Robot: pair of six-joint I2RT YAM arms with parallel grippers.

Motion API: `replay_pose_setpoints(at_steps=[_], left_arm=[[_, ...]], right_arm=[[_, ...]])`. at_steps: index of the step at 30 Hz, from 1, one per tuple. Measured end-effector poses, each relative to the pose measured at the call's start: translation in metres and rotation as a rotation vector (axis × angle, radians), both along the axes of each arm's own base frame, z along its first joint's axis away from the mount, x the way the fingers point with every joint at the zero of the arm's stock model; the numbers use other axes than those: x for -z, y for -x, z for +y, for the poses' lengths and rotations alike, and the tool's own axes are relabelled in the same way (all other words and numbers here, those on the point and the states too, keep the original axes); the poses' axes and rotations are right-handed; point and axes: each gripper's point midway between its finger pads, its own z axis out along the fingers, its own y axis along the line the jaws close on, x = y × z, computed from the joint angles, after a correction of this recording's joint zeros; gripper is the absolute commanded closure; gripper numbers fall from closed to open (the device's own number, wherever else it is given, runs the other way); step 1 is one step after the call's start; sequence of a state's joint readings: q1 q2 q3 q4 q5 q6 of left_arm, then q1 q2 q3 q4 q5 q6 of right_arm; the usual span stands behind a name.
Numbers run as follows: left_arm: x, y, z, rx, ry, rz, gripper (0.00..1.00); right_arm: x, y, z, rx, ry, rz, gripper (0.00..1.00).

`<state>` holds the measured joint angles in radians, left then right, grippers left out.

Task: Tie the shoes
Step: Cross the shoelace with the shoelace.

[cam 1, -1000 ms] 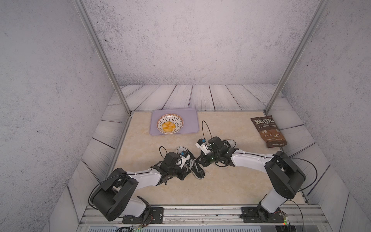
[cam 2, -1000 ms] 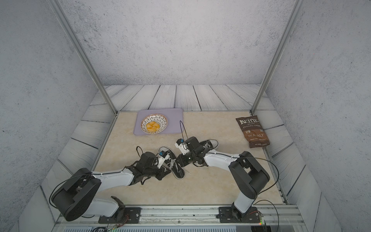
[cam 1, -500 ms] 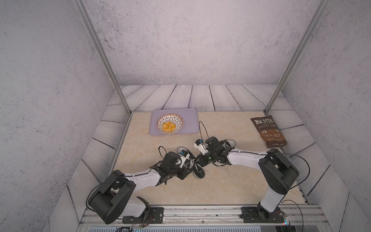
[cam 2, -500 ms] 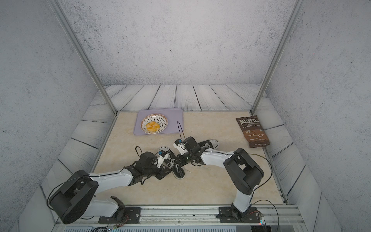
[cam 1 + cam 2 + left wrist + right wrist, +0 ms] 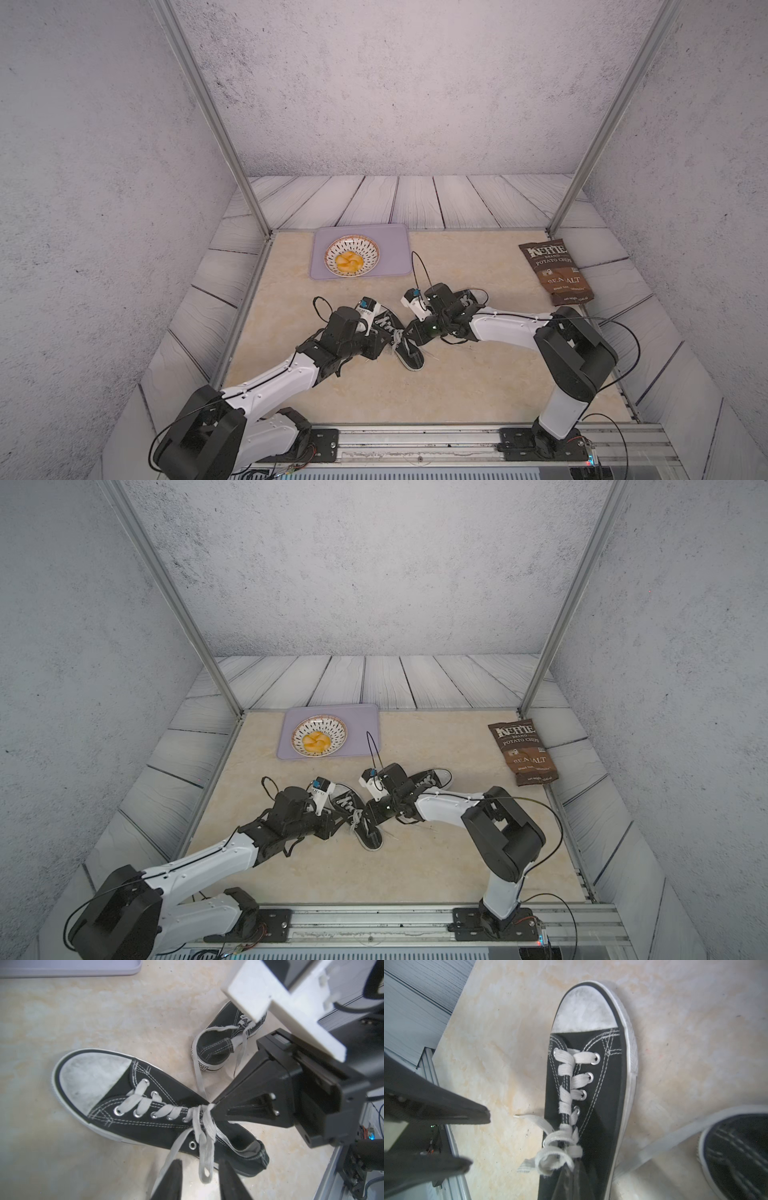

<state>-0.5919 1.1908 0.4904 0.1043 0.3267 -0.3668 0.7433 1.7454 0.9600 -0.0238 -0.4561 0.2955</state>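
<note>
Nearest, the left tool (image 5: 200, 1162) stands part open astride a loose lace loop (image 5: 205, 1153), gripping nothing. The right tool (image 5: 214, 1106) pinches the knot (image 5: 202, 1114) on the near shoe (image 5: 145, 1109), mid-worktop (image 5: 62, 1147); tugging could undo it. Beyond, the second shoe (image 5: 216, 1051) lies loose-laced.

bowl (image 5: 332, 252) on tray (image 5: 395, 249), 2 shoes (image 5: 411, 358) before it

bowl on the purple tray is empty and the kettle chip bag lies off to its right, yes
Not quite: the bowl is not empty; it holds orange-yellow chips, as both top views show. It does sit on the purple tray, with the chip bag off to its right.
</note>
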Motion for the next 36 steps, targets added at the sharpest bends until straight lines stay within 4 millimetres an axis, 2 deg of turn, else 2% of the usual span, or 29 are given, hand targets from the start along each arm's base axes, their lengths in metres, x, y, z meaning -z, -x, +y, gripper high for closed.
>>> replay_pose_setpoints(at_steps=[6, 11, 20, 36], left_arm=[[0.025, -0.017, -0.007, -0.009, -0.02, 0.096, 0.86], [0.045, -0.021, -0.012, 0.001, -0.018, 0.156, 0.88], [0.048, -0.029, -0.019, 0.024, 0.053, 0.166, 0.92], [0.05, -0.019, -0.031, 0.095, 0.179, 0.213, 0.93]], right_arm=[[0.002, 0.002, 0.0, -0.01, 0.01, -0.003, 1.0], [0.002, 0.003, 0.0, -0.013, 0.012, -0.004, 1.0], [0.002, 0.005, 0.001, -0.015, 0.016, -0.007, 1.0], [0.015, 0.002, -0.003, 0.0, 0.059, -0.008, 1.0]])
